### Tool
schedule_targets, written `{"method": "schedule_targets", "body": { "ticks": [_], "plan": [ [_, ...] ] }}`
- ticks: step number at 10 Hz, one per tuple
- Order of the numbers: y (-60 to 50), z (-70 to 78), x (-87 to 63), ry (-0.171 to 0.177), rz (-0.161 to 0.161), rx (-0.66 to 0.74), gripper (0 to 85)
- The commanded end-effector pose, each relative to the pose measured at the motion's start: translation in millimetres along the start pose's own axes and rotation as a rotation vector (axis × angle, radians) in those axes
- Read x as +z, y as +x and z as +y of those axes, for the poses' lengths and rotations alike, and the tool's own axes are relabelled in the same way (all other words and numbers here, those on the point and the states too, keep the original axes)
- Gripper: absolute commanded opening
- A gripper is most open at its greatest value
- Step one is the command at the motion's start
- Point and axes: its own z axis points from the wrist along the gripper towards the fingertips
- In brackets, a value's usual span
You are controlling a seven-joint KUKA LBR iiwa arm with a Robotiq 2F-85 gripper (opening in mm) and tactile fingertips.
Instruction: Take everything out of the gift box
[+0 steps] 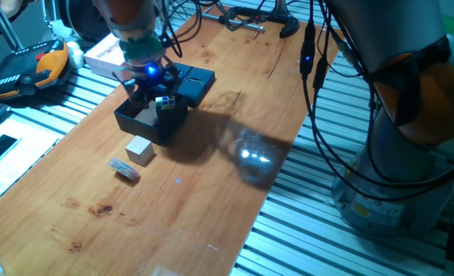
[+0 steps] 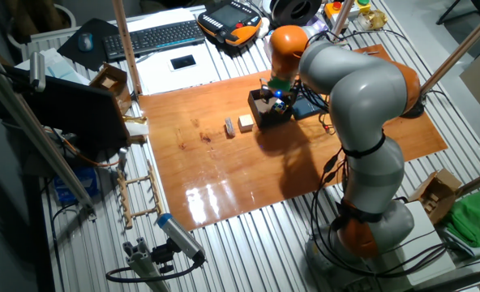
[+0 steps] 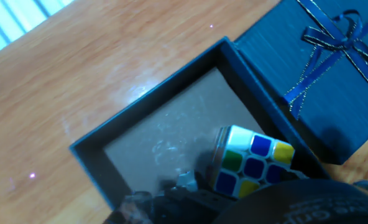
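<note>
The black gift box [image 1: 146, 123] [image 2: 264, 111] stands open on the wooden table, and its rim [image 3: 148, 93] frames a bare cardboard floor in the hand view. My gripper [image 1: 158, 96] [image 2: 276, 95] [image 3: 246, 183] hangs right over the box, part open by the multicoloured puzzle cube [image 1: 164, 102] [image 3: 252, 162], which sits tilted at rim height. The flat lid with a ribbon bow [image 1: 195, 83] [image 3: 321, 81] lies beside the box. The beige cube [image 1: 140, 149] [image 2: 245, 123] and the small pinkish-grey piece [image 1: 125, 169] [image 2: 229, 127] rest on the table outside the box.
A white box [image 1: 104, 54] lies at the table's far corner, next to an orange-black pendant [image 1: 27, 69] on the slatted bench. Cables [image 1: 311, 69] hang by the right edge. A keyboard [image 2: 155, 34] and phone [image 2: 182, 61] lie beyond the table.
</note>
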Motion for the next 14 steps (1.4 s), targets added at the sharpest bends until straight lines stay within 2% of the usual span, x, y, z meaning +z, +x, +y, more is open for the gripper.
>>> {"method": "schedule_targets", "body": {
  "ticks": [1, 3, 5, 10, 14],
  "plan": [
    [0.0, -1.2, 1.5, -0.002, 0.001, 0.014, 76.3],
    [0.1, -3.9, 6.2, -0.003, 0.002, 0.044, 82.0],
    [-0.7, -6.1, 14.0, -0.015, -0.001, 0.064, 82.0],
    [1.8, -4.9, 24.4, -0.023, -0.007, 0.076, 82.3],
    [2.5, -3.0, 26.4, -0.028, -0.011, 0.073, 82.3]
  ]
}}
